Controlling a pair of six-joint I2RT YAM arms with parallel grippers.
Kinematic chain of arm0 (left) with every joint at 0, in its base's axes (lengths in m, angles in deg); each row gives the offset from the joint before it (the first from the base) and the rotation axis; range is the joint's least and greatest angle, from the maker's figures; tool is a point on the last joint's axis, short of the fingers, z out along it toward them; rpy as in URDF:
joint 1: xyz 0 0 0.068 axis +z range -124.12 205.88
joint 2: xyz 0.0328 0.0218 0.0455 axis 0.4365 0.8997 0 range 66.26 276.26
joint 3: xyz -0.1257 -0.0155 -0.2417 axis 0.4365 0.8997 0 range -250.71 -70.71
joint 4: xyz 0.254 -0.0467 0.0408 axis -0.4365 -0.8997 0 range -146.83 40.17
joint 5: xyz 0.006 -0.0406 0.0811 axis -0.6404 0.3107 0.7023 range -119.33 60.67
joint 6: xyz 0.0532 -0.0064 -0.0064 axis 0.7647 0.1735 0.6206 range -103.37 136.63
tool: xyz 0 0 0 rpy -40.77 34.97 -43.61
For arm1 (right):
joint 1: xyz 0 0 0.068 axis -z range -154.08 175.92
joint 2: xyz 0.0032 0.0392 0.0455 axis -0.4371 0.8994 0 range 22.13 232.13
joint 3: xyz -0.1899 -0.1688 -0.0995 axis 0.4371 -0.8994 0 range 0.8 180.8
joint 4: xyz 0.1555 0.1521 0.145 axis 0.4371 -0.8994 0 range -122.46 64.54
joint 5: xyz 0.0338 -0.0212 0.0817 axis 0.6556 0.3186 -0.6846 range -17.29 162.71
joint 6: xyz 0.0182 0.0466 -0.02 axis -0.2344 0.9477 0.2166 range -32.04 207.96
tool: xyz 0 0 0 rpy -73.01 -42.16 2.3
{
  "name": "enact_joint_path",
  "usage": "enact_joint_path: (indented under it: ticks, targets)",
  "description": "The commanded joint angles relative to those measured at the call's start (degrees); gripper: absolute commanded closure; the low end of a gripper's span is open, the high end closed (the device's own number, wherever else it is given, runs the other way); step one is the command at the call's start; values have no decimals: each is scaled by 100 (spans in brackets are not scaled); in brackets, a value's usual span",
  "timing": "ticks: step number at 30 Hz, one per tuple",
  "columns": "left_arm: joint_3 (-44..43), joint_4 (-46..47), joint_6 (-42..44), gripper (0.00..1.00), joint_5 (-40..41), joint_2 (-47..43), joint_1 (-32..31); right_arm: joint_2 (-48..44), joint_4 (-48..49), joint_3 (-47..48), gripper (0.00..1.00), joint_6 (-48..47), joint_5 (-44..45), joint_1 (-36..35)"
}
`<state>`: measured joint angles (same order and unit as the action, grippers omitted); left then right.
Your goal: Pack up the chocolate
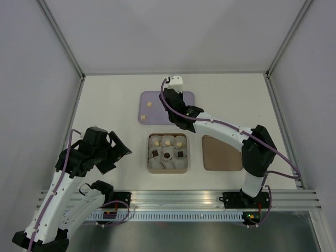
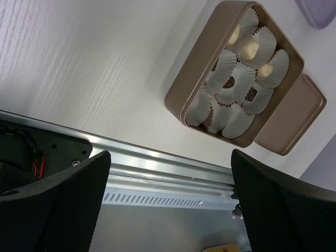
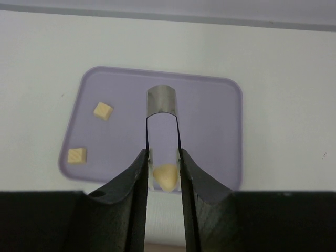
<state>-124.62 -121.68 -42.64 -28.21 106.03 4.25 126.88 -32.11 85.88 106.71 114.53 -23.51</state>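
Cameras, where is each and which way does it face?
Top: above and behind, looking down at table; left arm and right arm show.
Left wrist: on the left arm, facing down at box; open left end effector shows.
Right wrist: on the right arm, facing tray; right end effector shut on a chocolate.
Top and left wrist share the box.

The left arm [image 1: 52, 205] is sitting folded close to its base, elbow bent, with the wrist turned in toward the middle. The left gripper [image 1: 118, 151] is hanging with its fingers spread wide and nothing between them. The right arm [image 1: 226, 131] is reaching far forward and across to the left, its wrist tipping downward. The right gripper [image 3: 164, 157] is pinching a pale chocolate piece [image 3: 165, 177] between fingers drawn almost together.
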Motion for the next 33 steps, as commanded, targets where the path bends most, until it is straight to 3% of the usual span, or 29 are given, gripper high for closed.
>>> enact_joint_path:
  ticks: [1,9,17,24,33]
  targets:
    - [21,119,-94,0,-217,57,-26,-744,-388,-219,81,278,238,-251]
    - [-119,93,-15,0,-332,198,-26,-1773,-2047,-545,80,1280,379,-1217]
    - [-102,93,82,0,-429,295,-26,-1993,-3384,-597,80,2370,572,-2025]
    - [-14,93,91,1,-429,277,-26,-2107,-3939,-905,81,3178,616,-2483]
    - [30,101,108,1,-420,233,-17,-2108,-3993,-1371,81,3443,722,-2624]
